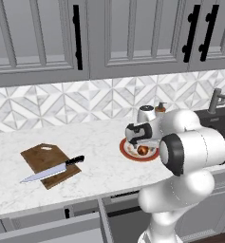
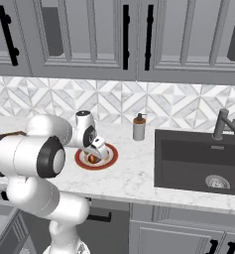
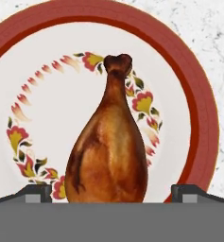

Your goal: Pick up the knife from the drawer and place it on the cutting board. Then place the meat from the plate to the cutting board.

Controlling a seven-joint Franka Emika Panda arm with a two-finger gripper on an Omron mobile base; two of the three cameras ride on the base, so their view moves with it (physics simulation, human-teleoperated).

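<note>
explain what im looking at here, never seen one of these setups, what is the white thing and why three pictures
The white thing is a robot arm in a simulated kitchen. Two pictures come from cameras on its base, behind it to the left and right, looking over the same counter. The third comes from a camera on its hand, looking down along the gripper.

On the marble counter lies a dark wooden cutting board with a knife across it. Further along is a red-rimmed plate holding the meat, which looks like a drumstick. Beyond it are a soap dispenser and a dark sink. Below the counter a drawer stands open.

The gripper is just above the plate, fingertips open on either side of the meat. Nothing appears to be gripped yet.
</note>
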